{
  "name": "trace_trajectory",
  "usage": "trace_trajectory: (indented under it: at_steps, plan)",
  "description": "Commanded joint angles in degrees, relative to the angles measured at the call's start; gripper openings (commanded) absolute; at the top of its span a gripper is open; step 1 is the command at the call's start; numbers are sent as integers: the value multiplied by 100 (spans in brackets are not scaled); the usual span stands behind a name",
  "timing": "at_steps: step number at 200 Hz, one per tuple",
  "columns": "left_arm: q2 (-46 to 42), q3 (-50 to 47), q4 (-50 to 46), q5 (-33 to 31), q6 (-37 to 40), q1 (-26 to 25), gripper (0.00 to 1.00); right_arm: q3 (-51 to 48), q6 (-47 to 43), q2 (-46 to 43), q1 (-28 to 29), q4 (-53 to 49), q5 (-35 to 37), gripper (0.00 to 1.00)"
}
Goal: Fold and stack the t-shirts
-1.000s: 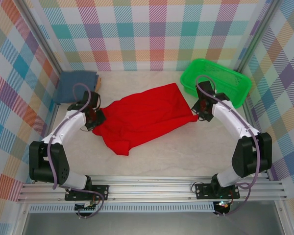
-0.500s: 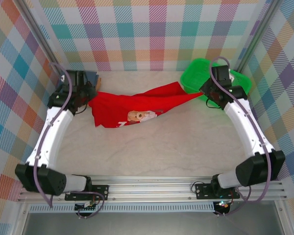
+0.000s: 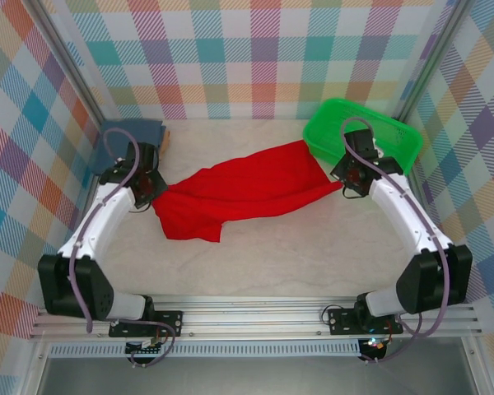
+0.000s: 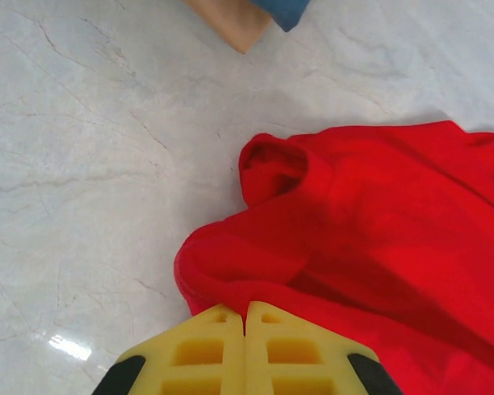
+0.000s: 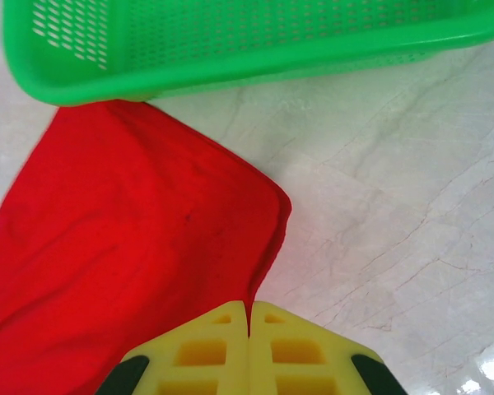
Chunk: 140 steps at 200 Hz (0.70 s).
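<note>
Between left pincer (image 4: 245,309) and right pincer (image 5: 249,307), red t-shirt (image 3: 239,191), an end in each

Bright, even, sharp — faint overhead glare

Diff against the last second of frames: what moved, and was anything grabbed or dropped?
The left claw and right claw lifted the red t-shirt up and farther back, then lowered it again. It now lies stretched wider, print hidden. Nothing released: both stay shut on it. The blue t-shirt and green basket are unchanged.
</note>
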Motion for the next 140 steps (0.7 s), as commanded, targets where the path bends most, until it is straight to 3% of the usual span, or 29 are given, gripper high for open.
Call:
trace_trajectory:
  at_steps: [1, 27, 71, 140]
  plan:
    - [411, 489, 260, -47, 132, 124, 0, 320, -229, 327, -54, 88, 262, 0]
    - [885, 688, 367, -117, 181, 130, 0, 519, -277, 599, -50, 141, 257, 0]
    - [1457, 1134, 957, 381, 326, 206, 0, 440, -236, 583, -52, 132, 65, 0]
    - [3124, 2353, 1660, 1100, 549, 268, 0, 551, -202, 896, -53, 128, -307, 0]
